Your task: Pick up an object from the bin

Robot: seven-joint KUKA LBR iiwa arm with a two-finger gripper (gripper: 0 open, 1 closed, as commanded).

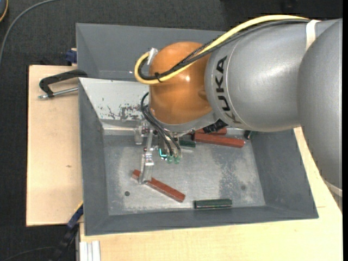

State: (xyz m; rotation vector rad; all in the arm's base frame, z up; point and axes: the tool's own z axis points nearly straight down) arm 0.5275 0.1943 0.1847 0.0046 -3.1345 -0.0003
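Red-brown stick [166,190] mid-floor, clear of bin walls [92,145]; tool [145,174] at its left end, opening unreadable.

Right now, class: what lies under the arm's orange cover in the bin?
A long red bar pokes out right of the orange cover, its left end covered. A dark green piece shows beside it; anything further beneath is hidden.

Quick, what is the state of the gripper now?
Gripper: cannot be told whether open or closed; it is down by the front red stick, near its left end.
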